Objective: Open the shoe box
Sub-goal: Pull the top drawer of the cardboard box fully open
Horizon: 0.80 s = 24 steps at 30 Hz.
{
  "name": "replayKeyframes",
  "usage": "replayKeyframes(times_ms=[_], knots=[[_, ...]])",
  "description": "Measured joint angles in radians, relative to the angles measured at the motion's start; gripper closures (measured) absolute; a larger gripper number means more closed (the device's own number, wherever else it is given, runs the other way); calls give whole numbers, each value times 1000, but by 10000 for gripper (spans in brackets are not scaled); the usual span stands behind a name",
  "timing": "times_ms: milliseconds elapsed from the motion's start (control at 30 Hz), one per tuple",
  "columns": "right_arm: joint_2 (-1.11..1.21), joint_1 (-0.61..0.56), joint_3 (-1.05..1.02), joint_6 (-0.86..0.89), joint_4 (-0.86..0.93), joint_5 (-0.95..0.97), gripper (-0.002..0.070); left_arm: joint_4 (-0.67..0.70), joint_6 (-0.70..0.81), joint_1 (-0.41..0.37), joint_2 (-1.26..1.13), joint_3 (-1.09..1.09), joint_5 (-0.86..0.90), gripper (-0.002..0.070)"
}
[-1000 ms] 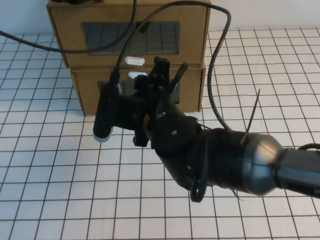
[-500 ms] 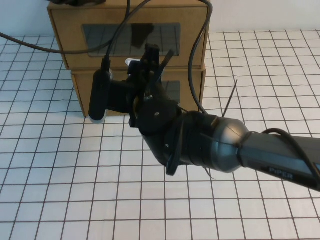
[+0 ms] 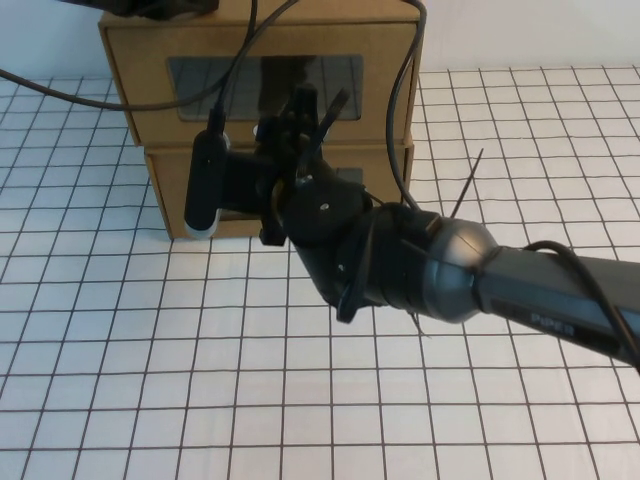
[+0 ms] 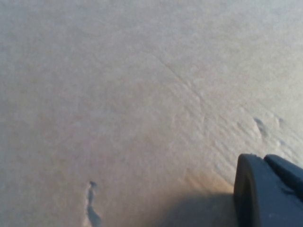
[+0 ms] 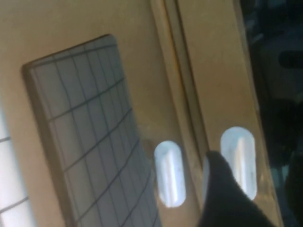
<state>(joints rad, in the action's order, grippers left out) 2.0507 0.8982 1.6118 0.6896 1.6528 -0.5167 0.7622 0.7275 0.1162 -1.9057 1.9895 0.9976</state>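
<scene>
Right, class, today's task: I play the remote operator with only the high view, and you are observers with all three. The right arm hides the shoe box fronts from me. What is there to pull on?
Observer: The right wrist view shows two pale oval pulls, one beside a window and the other across the seam.
Operator: The right gripper looks open at the fronts. Is it lined up with a pull?
Observer: One of its fingers shows between the two pulls, in front of the seam.
Operator: And the left gripper?
Observer: The left wrist view shows it close over bare brown cardboard, with no pull in sight.
</scene>
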Motion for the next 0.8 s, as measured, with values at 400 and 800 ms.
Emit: replayKeyframes(times_ms=[400,800], knots=[[61,-10,45,-2,4,4,407,4,0,0,-3,0,-2,677],[62,-28,48,-2,9,30,407,4,0,0,-3,0,-2,677]])
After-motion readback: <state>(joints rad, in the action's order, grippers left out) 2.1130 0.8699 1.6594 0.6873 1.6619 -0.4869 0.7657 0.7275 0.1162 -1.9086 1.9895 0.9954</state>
